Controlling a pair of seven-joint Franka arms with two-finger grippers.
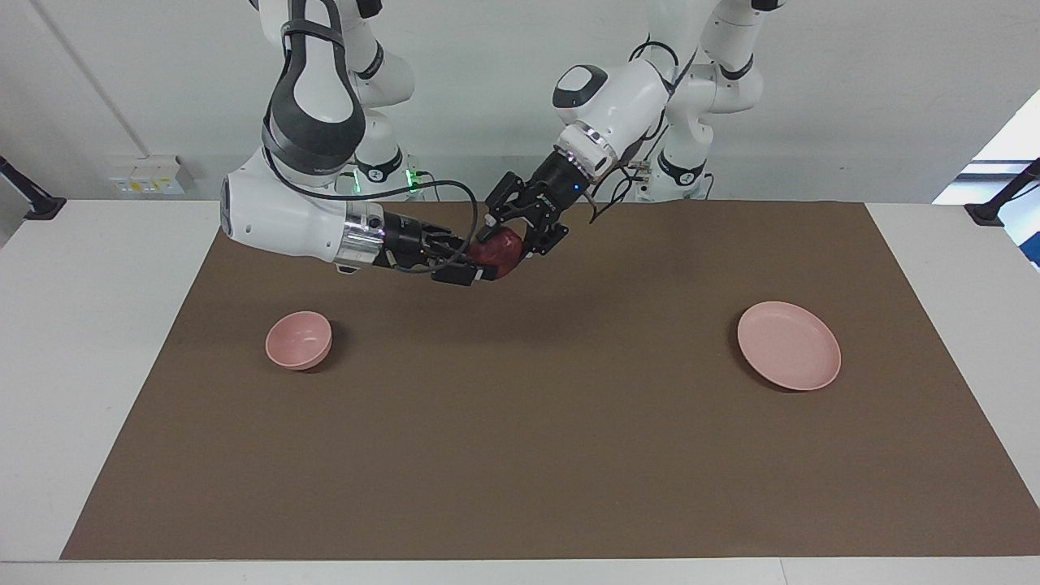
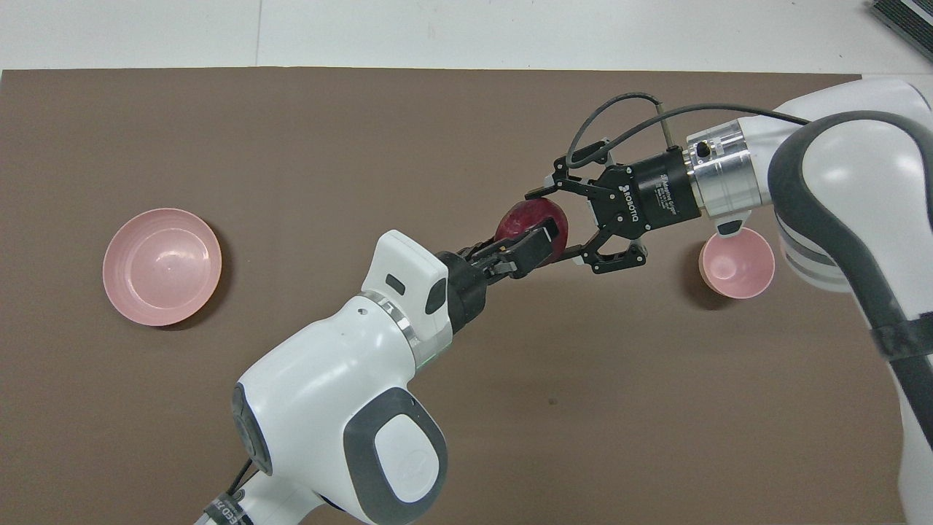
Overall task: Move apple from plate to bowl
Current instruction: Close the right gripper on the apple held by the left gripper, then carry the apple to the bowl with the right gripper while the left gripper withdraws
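The dark red apple [image 1: 500, 248] [image 2: 526, 219] hangs in the air over the middle of the brown mat, held from two sides. My left gripper [image 1: 508, 238] [image 2: 531, 244] slants down onto it, one finger lying across its top, and is opening. Slanting down from the bowl's end of the table, my right gripper [image 1: 475, 262] [image 2: 548, 224] has its fingertips pressed on the apple's two sides and its links splayed. The small deep pink bowl [image 1: 299, 340] [image 2: 736, 266] sits toward the right arm's end. The flat pink plate [image 1: 788, 345] [image 2: 162, 266] lies bare toward the left arm's end.
The brown mat [image 1: 520, 439] covers most of the white table. In the overhead view the right arm's wrist overlaps the bowl's rim. A black cable loops above the right gripper.
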